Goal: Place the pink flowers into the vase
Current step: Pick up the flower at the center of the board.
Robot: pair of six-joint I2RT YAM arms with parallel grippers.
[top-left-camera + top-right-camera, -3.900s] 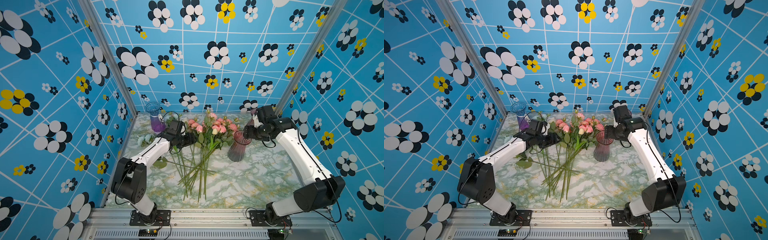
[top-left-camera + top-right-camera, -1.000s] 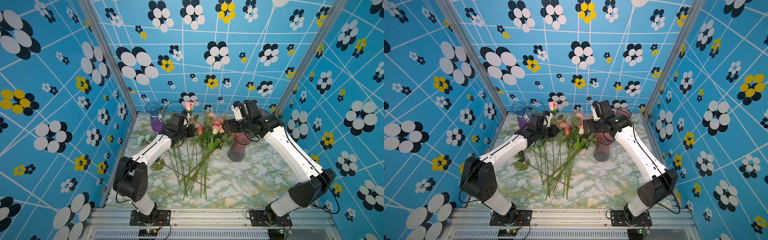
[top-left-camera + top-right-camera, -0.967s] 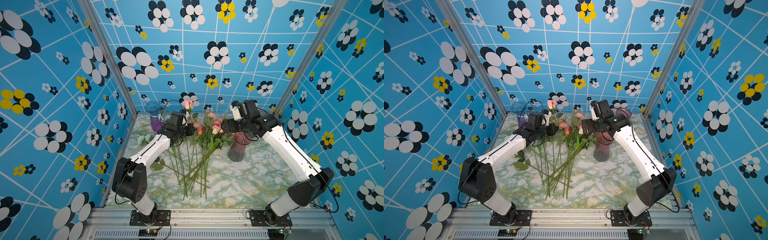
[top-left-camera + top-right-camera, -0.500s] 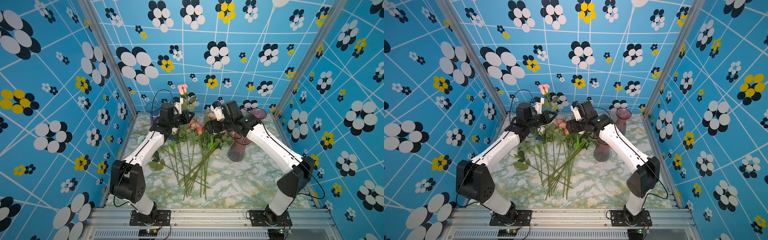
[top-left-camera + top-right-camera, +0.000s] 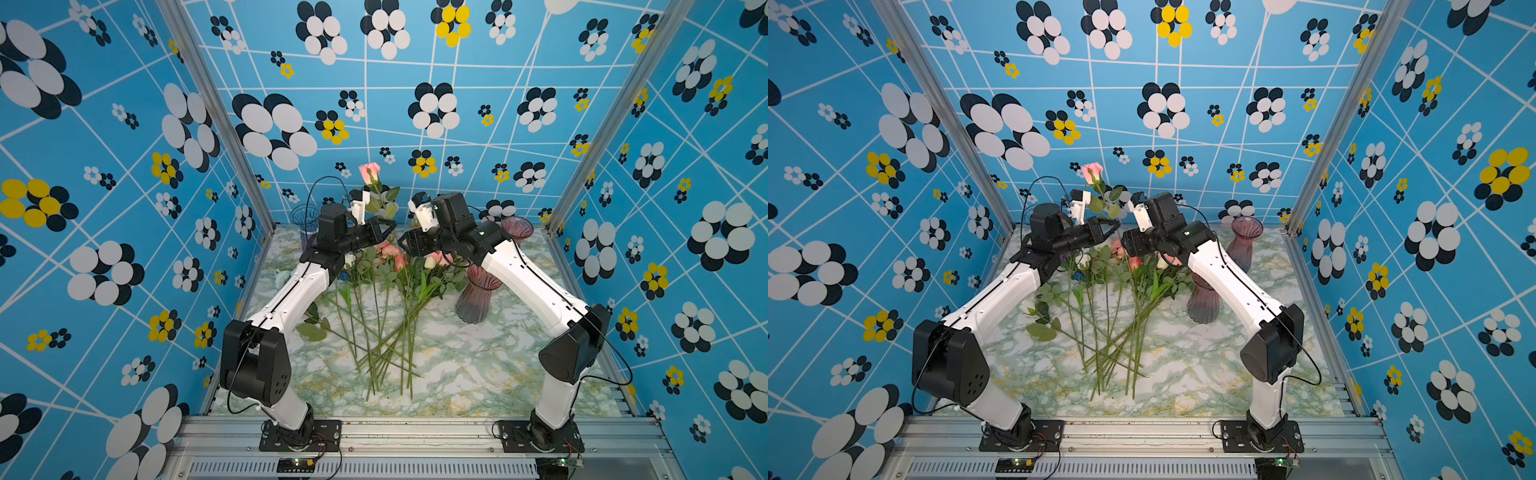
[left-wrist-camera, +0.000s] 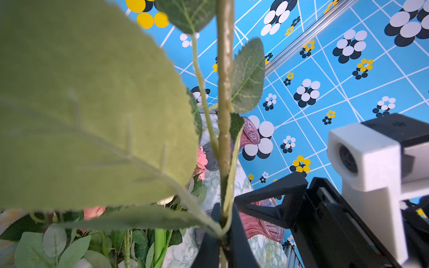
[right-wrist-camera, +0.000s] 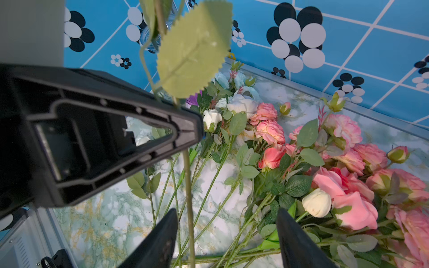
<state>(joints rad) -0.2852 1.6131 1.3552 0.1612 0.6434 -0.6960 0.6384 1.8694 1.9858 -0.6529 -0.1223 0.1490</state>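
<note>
We clamp one pink rose (image 5: 369, 172) by its stem in our left pincer (image 5: 388, 230), bloom upright above the worktop (image 5: 478, 374). Our right pincer (image 7: 226, 222) stands wide, jaws either side of that stem. The other pink flowers (image 7: 343, 197) lie on the worktop beside the vase (image 5: 476, 297).
</note>
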